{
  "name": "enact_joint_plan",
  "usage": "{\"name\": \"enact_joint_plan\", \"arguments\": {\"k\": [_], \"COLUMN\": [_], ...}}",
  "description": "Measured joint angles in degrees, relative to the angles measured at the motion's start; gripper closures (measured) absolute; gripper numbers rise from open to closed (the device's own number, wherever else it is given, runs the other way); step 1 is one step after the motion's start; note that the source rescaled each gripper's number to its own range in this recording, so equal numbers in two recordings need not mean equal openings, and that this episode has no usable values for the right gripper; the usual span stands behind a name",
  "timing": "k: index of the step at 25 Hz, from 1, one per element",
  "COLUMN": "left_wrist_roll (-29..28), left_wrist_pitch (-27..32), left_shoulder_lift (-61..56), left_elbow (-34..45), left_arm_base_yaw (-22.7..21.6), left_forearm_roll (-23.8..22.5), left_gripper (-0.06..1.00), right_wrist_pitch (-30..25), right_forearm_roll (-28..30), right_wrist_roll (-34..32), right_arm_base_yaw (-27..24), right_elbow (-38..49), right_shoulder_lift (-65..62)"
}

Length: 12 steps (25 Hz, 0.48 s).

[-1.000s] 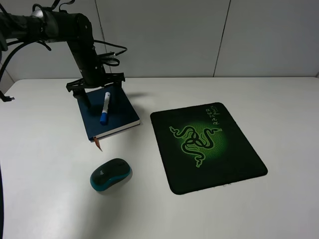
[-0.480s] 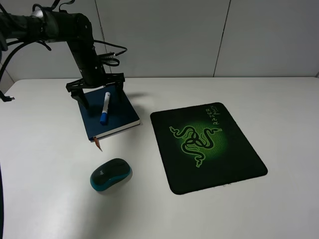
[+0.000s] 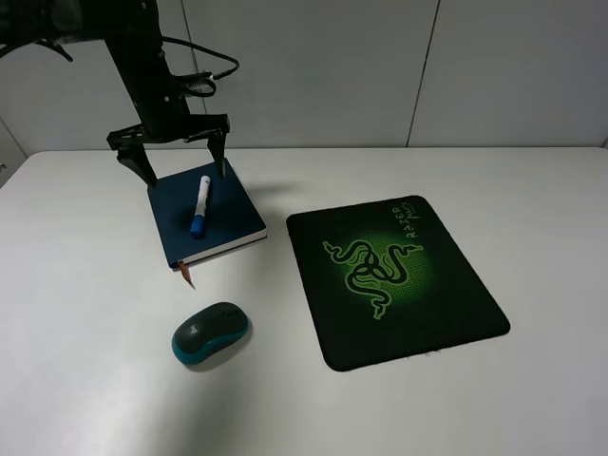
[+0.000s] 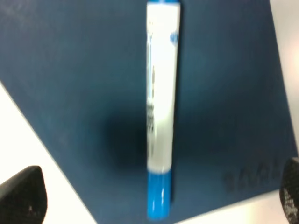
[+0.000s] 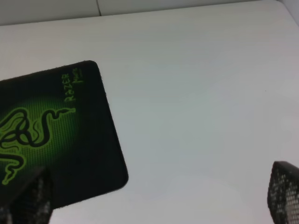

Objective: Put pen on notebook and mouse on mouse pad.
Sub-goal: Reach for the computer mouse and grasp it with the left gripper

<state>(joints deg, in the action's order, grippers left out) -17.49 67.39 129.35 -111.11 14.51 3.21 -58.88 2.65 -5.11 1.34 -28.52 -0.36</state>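
The pen (image 3: 199, 206) lies flat on the notebook (image 3: 226, 224), blue cap toward the front; the left wrist view shows the pen (image 4: 161, 107) on the notebook's dark blue cover (image 4: 70, 70). My left gripper (image 3: 183, 171) hangs open above the notebook's far end, its fingers spread wide either side of the pen (image 4: 156, 193) and touching nothing. The mouse (image 3: 210, 332) sits on the bare table in front of the notebook, left of the mouse pad (image 3: 394, 280). My right gripper (image 5: 154, 196) is open over the table beside the mouse pad's corner (image 5: 56, 135); the exterior view does not show it.
The white table (image 3: 494, 190) ends at a grey wall behind. A reddish ribbon (image 3: 186, 275) sticks out of the notebook's front edge toward the mouse. The left arm's cable (image 3: 204, 76) loops above the notebook.
My left gripper has lifted off the notebook and risen, still open. The pen stays lying on the cover. Mouse and pad have not moved.
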Motion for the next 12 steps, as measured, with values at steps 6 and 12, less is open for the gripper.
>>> {"name": "enact_joint_plan", "arguments": {"k": [6,12], "left_wrist_roll": [4.96,6.82], "left_wrist_pitch": [0.0,0.05], "left_shoulder_lift": [-4.0,-8.44], "left_elbow": [0.0,0.0], "left_arm_base_yaw": [0.0,0.0], "left_forearm_roll": [0.0,0.0], "left_gripper": [-0.05,-0.05], "right_wrist_pitch": [0.0,0.0], "right_forearm_roll": [0.0,0.0], "right_wrist_roll": [0.0,0.0], "right_arm_base_yaw": [0.0,0.0], "right_elbow": [0.0,0.0], "right_shoulder_lift": [0.0,0.0]}}
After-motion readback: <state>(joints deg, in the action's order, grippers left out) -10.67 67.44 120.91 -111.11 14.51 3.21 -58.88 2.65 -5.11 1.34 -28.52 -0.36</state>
